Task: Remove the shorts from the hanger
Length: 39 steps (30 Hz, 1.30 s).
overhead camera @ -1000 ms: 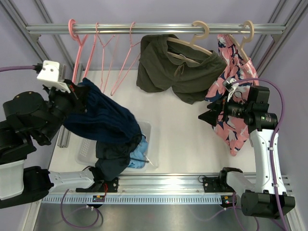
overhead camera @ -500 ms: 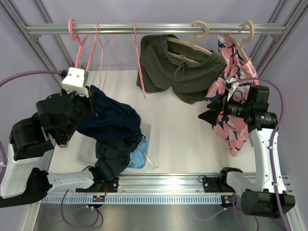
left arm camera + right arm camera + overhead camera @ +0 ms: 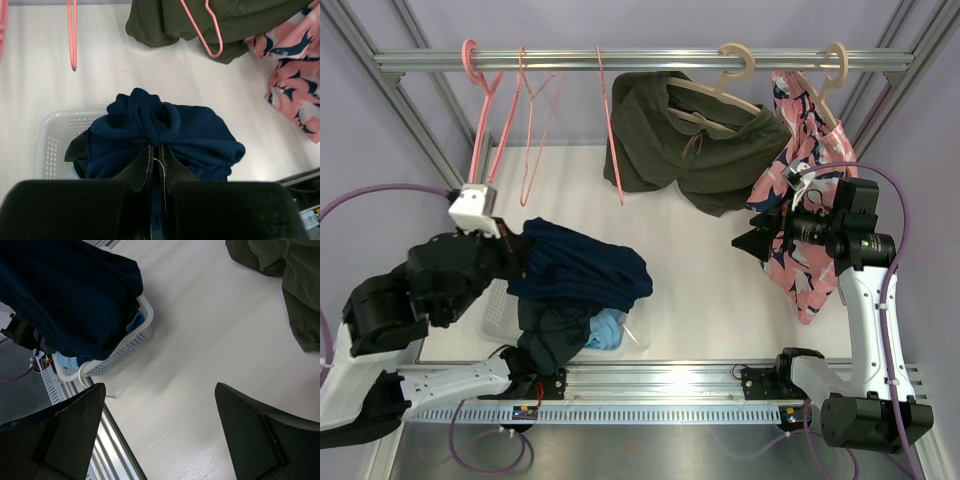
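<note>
The white worktop [image 3: 705, 285] carries a plastic basket [image 3: 49, 134] at its near left corner. Above the far edge, the olive-green shorts [image 3: 690, 150] and the pink patterned pair [image 3: 812, 268] hang on wooden hangers; these are not part of the task.

The deep navy shorts [image 3: 582, 272] are off the hanger and hang over the basket, bunched in the left gripper [image 3: 156, 161], whose jaws are pressed together on a fold of the fabric. Under them in the basket lie the dark slate-navy pair [image 3: 552, 338] and the light sky-blue pair [image 3: 607, 328].

The pink wire hangers [image 3: 525, 130] at the far left corner are empty. I judge the task almost done: only the release into the basket is left.

The right gripper [image 3: 160, 407] waits near the right edge with its jaws spread wide, holding nothing.
</note>
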Available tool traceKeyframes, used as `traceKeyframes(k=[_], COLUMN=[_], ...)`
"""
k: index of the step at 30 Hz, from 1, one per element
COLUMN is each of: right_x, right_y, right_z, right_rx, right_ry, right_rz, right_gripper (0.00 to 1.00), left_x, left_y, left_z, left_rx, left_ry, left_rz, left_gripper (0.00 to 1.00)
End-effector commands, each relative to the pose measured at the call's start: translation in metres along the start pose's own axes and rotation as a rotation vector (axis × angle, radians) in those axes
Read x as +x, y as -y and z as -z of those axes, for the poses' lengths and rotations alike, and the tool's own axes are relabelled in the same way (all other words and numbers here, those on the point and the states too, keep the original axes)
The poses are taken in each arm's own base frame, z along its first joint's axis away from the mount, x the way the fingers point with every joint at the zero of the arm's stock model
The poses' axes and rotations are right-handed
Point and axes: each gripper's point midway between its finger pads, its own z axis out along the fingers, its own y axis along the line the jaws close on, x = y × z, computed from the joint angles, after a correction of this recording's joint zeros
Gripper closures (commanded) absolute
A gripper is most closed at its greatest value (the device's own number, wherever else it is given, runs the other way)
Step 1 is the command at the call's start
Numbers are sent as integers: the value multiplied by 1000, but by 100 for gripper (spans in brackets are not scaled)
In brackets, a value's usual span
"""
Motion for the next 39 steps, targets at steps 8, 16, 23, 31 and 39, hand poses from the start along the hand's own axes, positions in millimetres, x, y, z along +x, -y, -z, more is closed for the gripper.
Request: traceKeyframes(k=[8,16,23,31,39], right_x=[-6,-1,-4,1,10], right_y=[5,7,10,10,8], right_z=[-3,-4,-6,-7,-7], right_rx=[-24,-20,-25,-35,-35], right_ry=[16,5,12,10,3], right_rz=[17,22,32,41,53], right_gripper=[1,1,1,1,1], left_x=[-63,-76,-15,57,138], left_y=[-38,-52,-18,4,18], left_z=[52,70,2,-66,-138], left_rx=[-48,-73,-69,-108,-15], left_ry=[187,202,98,-13,-219], left_rz=[79,31,-22,5,134], left_gripper=[100,100,100,100,100])
